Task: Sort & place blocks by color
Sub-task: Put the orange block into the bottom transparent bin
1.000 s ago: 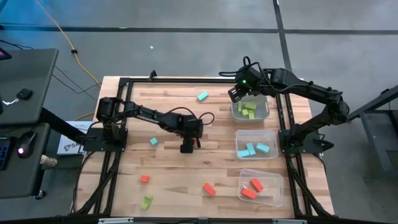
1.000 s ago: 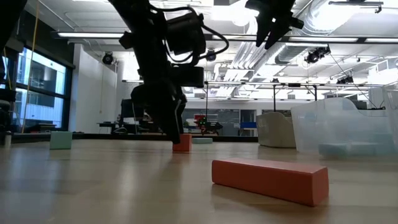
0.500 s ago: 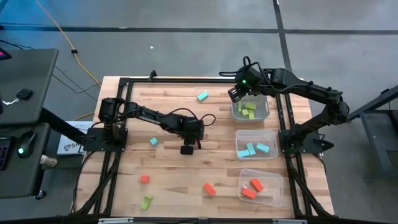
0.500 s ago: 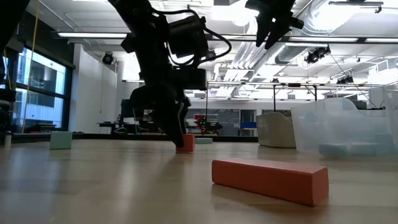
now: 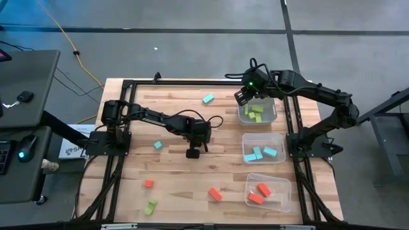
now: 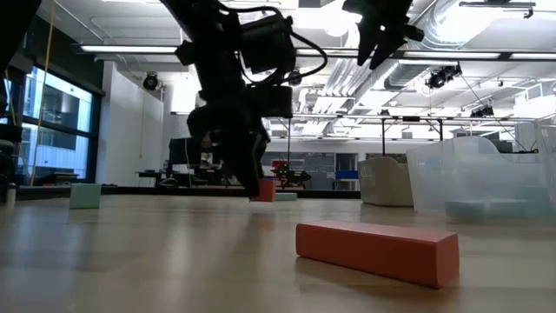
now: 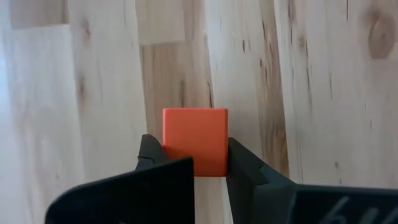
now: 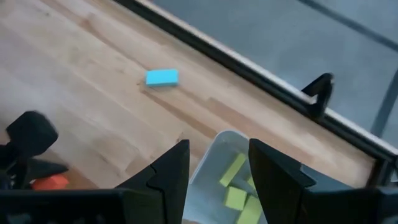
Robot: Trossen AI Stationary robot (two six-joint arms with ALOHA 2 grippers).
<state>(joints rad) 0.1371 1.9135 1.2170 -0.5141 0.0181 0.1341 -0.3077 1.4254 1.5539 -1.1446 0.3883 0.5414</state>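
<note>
On the wood table [image 5: 172,172], my left gripper [image 7: 194,163] had just shut on the red cube [image 7: 194,140], lifting it. It was ready for the red bin [image 5: 281,203]; my right gripper [image 5: 243,96] hung half-open over the green bin [image 5: 275,117].

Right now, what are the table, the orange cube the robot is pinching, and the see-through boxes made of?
Table: looks like wood, pale planks with grain and knots.
Red-orange cube, held by the left gripper: smooth and matte with crisp edges, maybe painted wood or plastic; I can't tell which.
Bins: probably clear plastic, since the blue blocks show through the walls.
</note>
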